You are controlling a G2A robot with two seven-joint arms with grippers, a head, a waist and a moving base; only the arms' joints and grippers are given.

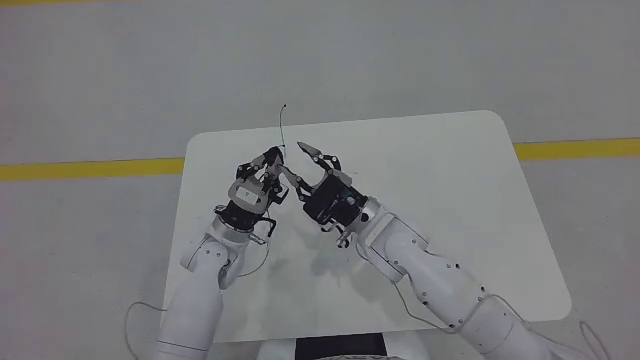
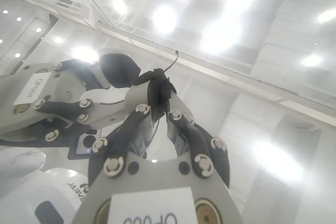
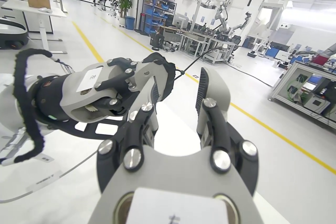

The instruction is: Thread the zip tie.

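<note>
Above the table's [image 1: 450, 190] far edge, the left gripper [image 2: 158, 83] pinches the zip tie [image 2: 170, 62] (one end pokes free) while the right gripper [image 3: 179, 83] hangs spread alongside; threading looks started, and next likely calls for catching that end precisely.

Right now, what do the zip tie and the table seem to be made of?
Zip tie: thin, black, slightly curved strip, probably nylon plastic, matte. Table: smooth white top with rounded corners, likely laminate or painted board; unclear which.
</note>
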